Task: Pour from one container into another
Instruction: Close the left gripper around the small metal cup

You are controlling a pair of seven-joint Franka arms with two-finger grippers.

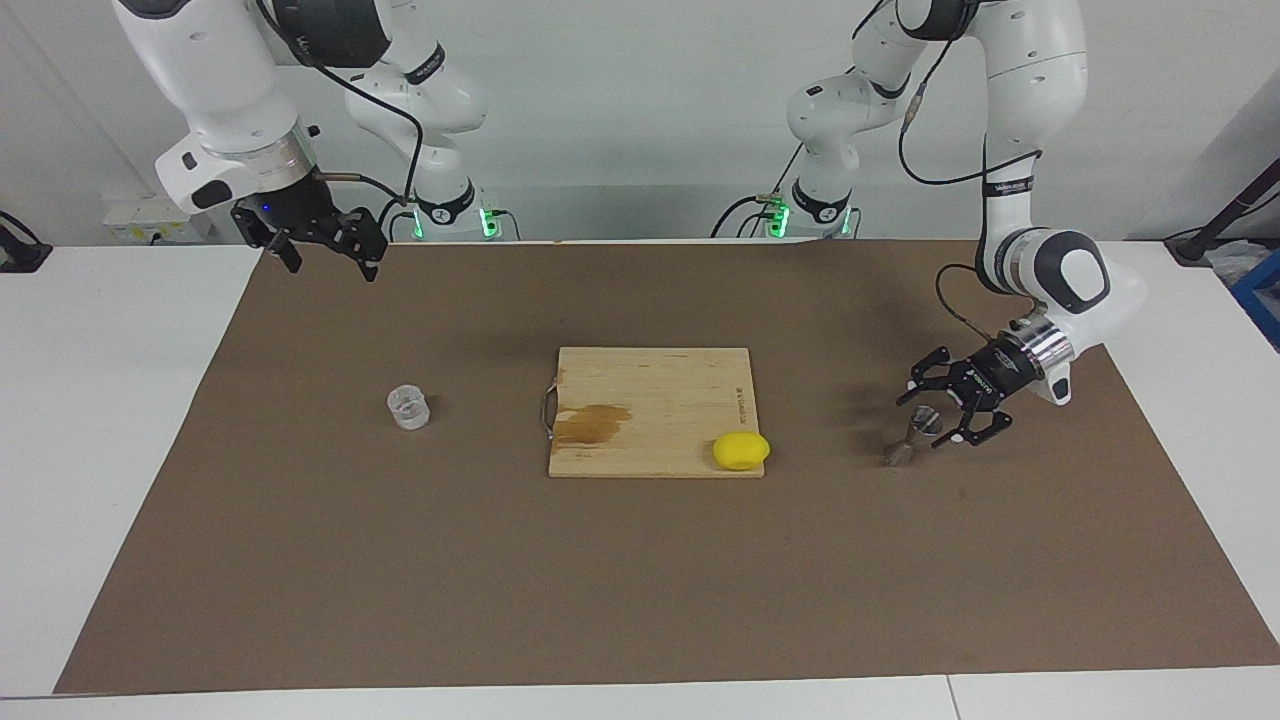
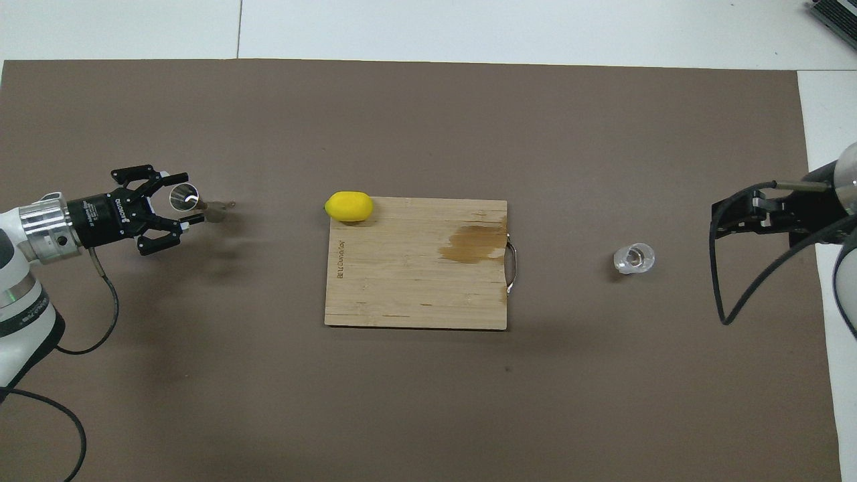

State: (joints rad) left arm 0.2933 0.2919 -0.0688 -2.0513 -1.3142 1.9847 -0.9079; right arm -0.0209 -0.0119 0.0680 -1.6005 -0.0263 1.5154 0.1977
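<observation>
The steel jigger stands upright on the brown mat toward the left arm's end of the table; its open top shows in the overhead view. My left gripper is low at the jigger and open, with one finger on each side of its upper cone. The clear glass cup stands alone on the mat toward the right arm's end, also seen in the overhead view. My right gripper is open and empty, raised over the right arm's end of the mat, well apart from the cup.
A wooden cutting board with a dark stain and a metal handle lies mid-table between cup and jigger. A yellow lemon sits on the board's corner nearest the jigger, farther from the robots. White table surrounds the mat.
</observation>
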